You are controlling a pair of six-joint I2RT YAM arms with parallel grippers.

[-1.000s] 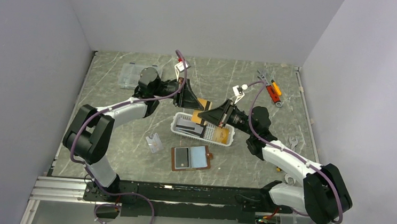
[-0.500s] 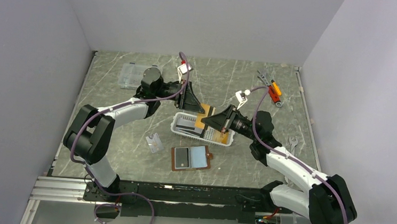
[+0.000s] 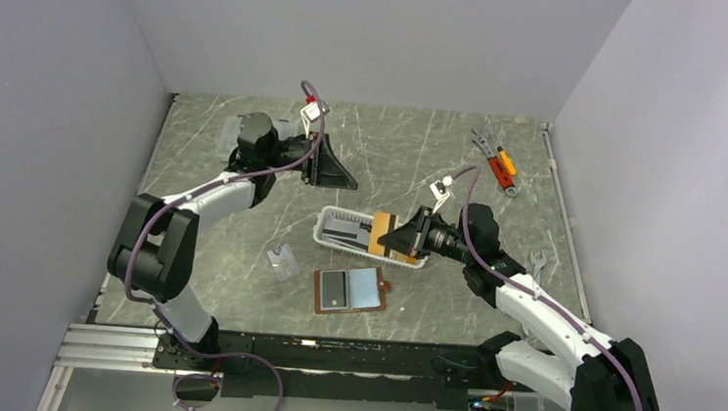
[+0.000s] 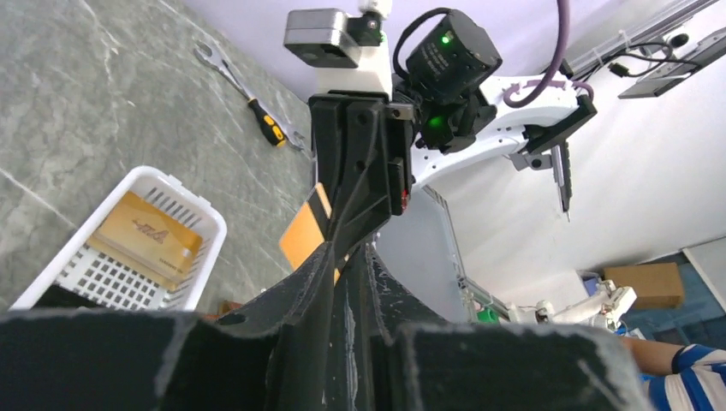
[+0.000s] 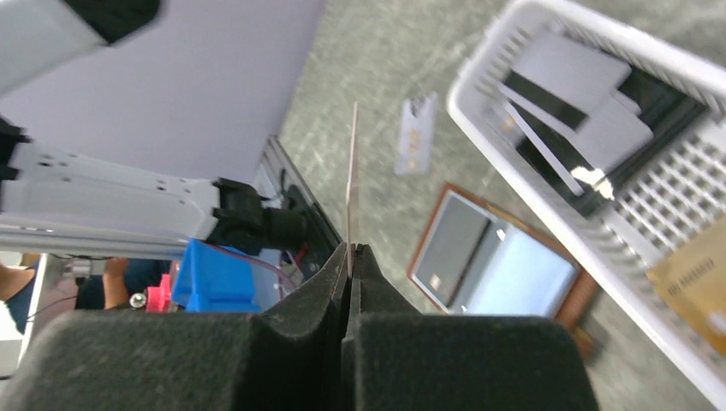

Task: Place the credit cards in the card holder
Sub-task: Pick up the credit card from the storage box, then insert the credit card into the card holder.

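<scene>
Grey veined tabletop, viewed from above. At centre right, right gripper pressed together on an orange card with a black stripe, held broad side up, over the white slotted basket as seen from above. Farther back and left, left gripper in the air, fingers slightly apart, empty. Just near of the basket, brown card holder lying open and flat, pale blue inside. Inside the basket, grey-white cards and a gold card.
</scene>
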